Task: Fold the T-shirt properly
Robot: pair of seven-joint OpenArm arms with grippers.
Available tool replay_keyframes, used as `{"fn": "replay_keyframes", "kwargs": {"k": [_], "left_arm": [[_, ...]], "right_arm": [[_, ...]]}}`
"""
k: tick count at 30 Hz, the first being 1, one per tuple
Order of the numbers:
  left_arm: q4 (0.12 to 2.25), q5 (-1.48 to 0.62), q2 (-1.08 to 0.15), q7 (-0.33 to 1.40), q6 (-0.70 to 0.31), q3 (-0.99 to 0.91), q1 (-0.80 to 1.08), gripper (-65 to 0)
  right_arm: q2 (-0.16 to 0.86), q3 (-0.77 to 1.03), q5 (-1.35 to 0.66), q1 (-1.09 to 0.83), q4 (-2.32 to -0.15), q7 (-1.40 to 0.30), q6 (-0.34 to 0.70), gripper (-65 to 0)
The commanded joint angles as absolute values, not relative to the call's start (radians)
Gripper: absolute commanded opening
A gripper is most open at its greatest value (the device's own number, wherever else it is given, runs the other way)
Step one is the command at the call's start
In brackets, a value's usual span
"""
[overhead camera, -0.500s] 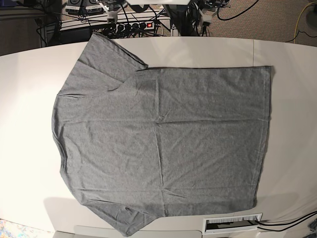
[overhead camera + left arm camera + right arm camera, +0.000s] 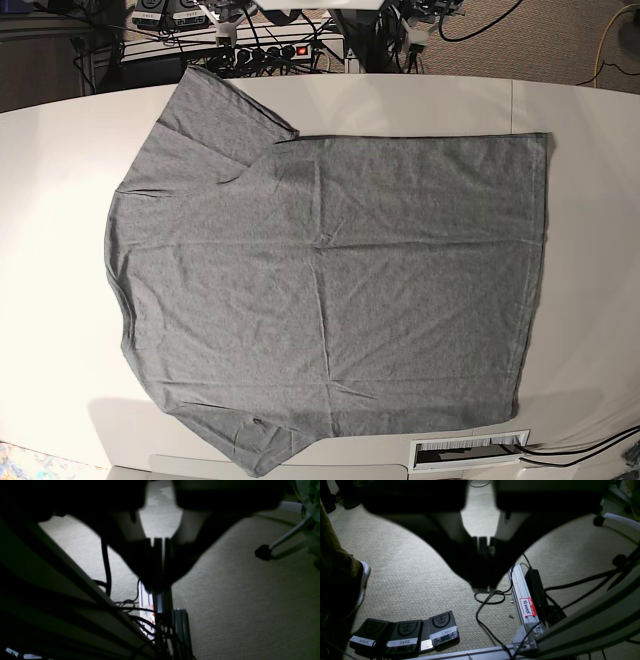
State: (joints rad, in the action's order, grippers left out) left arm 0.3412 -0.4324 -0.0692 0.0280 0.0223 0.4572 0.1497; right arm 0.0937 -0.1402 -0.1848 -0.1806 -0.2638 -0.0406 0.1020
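We start at the jaws: the left gripper (image 2: 160, 555) has its two dark jaws pressed together with only a sliver of light between them, nothing held. The right gripper (image 2: 483, 555) shows the same, jaws closed on nothing.

Both wrist cameras look down past the table edge at beige woven carpet (image 2: 415, 562), so we judge the arms are parked low and beyond the far edge, clear of the work, which would explain why only the ends of the arms appear at the top of the base view. Under the right gripper we see three dark foot pedals with white labels (image 2: 406, 631), a silver aluminium rail with a red-and-white sticker (image 2: 523, 597) and loose black cables (image 2: 487, 600). A shoe and trouser leg sit at the left edge, mostly cut off. The left wrist view is very dark; we can make out carpet, tangled cables and a chair caster (image 2: 262, 552), little else.

Out on the white tabletop (image 2: 590, 150) lies the plain heather-grey short-sleeved T-shirt (image 2: 330, 280), spread flat, collar end toward the view's left, hem toward the right. We read that flat spread as a starting layout: no fold is made yet. The lower sleeve runs almost to the bottom edge but is not cut off. The neckline is hard to make out.
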Motion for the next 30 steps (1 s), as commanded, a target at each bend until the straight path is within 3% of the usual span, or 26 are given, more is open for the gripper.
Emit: {"fn": "replay_keyframes", "kwargs": {"k": [1,14,22,30], "left_arm": [[0.347,-0.439,-0.067,0.024,0.027,0.459,0.155,-65.0],[0.352,-0.351,-0.067,-0.001,0.027,0.459,0.206,-65.0],[0.403,-0.333,-0.096,-0.001,0.027,0.459,0.281,-65.0],[0.515,-0.298,-0.169,-0.001,0.027,0.459,0.37,-65.0]], "right_arm": [[0.097,-0.138,-0.186,-0.188,-0.268,-0.033,0.108,-65.0],[0.115,-0.138,-0.115,-0.237,-0.268,-0.048,0.108,-65.0],[0.2,-0.138,-0.115,-0.283,-0.273,-0.054,0.109,-65.0],[0.287,-0.138,-0.114,-0.361,-0.423,-0.124,0.138,-65.0]]}}
